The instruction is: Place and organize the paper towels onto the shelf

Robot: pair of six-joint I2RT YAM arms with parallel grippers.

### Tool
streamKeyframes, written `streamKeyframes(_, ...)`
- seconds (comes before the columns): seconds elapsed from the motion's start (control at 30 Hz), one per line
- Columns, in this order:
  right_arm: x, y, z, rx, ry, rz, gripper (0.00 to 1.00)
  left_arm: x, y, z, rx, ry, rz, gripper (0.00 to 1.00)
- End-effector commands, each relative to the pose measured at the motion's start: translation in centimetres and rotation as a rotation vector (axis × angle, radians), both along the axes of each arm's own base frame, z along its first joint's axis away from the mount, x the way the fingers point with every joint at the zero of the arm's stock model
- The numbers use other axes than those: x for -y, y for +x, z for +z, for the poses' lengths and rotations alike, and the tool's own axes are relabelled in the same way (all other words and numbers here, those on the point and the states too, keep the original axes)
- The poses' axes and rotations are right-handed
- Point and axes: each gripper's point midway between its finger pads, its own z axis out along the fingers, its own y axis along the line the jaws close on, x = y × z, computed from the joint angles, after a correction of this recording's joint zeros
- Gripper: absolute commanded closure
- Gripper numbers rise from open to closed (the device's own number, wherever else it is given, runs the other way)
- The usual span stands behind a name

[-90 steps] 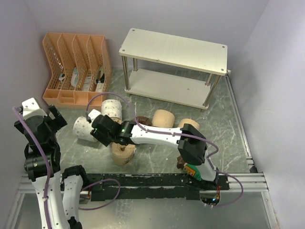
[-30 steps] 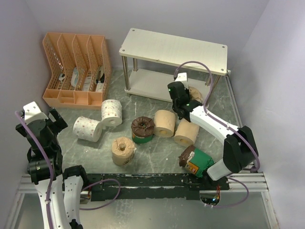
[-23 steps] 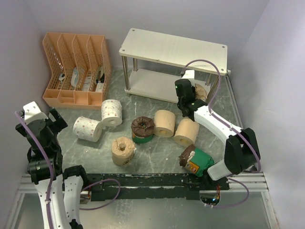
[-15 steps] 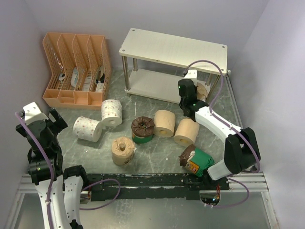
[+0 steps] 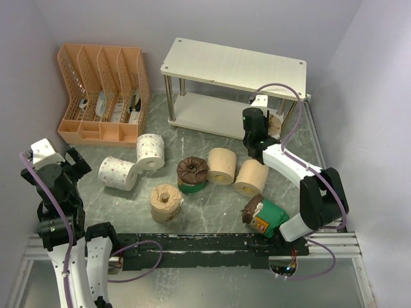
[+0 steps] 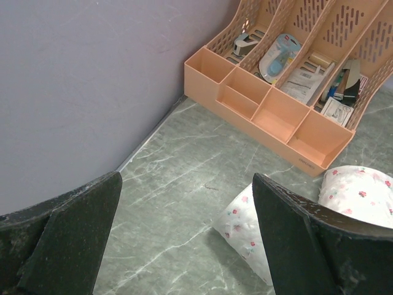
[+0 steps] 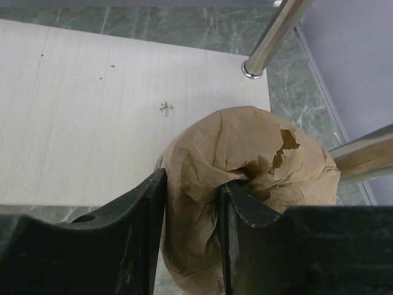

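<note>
At the right end of the shelf's [image 5: 212, 115] lower board, the right gripper [image 7: 193, 187] pinches one tan roll [image 7: 264, 153], the left gripper [image 6: 187, 181] idles spread wide, and seven rolls [image 5: 221, 165] remain on the table [image 5: 205, 215].

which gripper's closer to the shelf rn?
Right. The right gripper is at the shelf, pinching a tan roll at its lower board; the left gripper hangs open at the near-left corner.

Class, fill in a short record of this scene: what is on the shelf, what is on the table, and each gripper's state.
Shelf: one tan roll at the lower board's right end
Table: two white rolls, three tan rolls, two green-banded rolls
Right gripper: pinching the tan roll's paper end
Left gripper: open, empty
</note>
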Motion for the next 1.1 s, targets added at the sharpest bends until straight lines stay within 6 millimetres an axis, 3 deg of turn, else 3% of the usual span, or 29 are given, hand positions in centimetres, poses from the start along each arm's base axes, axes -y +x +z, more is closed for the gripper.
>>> streamKeyframes(0.0, 0.8, 1.2, 3.3, 0.109, 0.003, -0.060, 0.63, 0.2, 0.3, 0.6, 0.038, 0.003, -0.017, 0.01)
streamKeyframes(0.07, 1.0, 1.3, 3.4, 0.117, -0.003, -0.068, 0.60, 0.2, 0.3, 0.6, 0.038, 0.003, -0.017, 0.00)
streamKeyframes(0.1, 1.1, 1.3, 3.5, 0.122, -0.002, -0.071, 0.48, 0.2, 0.3, 0.6, 0.039, 0.004, -0.017, 0.00)
streamKeyframes(0.17, 1.2, 1.2, 3.8, 0.133, 0.006, -0.083, 0.45, 0.2, 0.3, 0.5, 0.038, 0.004, -0.017, 0.00)
streamKeyframes(0.2, 1.4, 1.0, 3.9, 0.139, 0.011, -0.092, 0.08, 0.2, 0.3, 0.6, 0.042, 0.004, -0.017, 0.00)
streamKeyframes(0.23, 1.4, 1.0, 4.4, 0.157, 0.018, -0.094, 0.01, 0.2, 0.3, 0.6, 0.040, 0.004, -0.017, 0.00)
streamKeyframes(0.47, 1.3, -0.7, 5.3, 0.197, 0.062, -0.072, 0.00, 0.2, 0.3, 0.6, 0.045, 0.004, -0.015, 0.00)
streamKeyframes(0.7, -0.9, -3.7, 6.8, 0.216, 0.099, -0.022, 0.00, 0.2, 0.3, 0.6, 0.044, 0.002, -0.015, 0.00)
streamKeyframes(0.8, -2.8, -5.6, 6.8, 0.216, 0.138, 0.005, 0.00, 0.2, 0.4, 0.5, 0.042, -0.001, -0.017, 0.00)
streamKeyframes(0.93, -7.4, -8.1, 3.8, 0.072, 0.177, 0.158, 0.00, 0.3, 0.4, 0.5, 0.041, -0.003, -0.021, 0.01)
streamKeyframes(1.07, -15.8, -12.5, 1.6, -0.073, 0.204, 0.515, 0.00, 0.3, 0.3, 0.5, 0.039, -0.010, -0.018, 0.00)
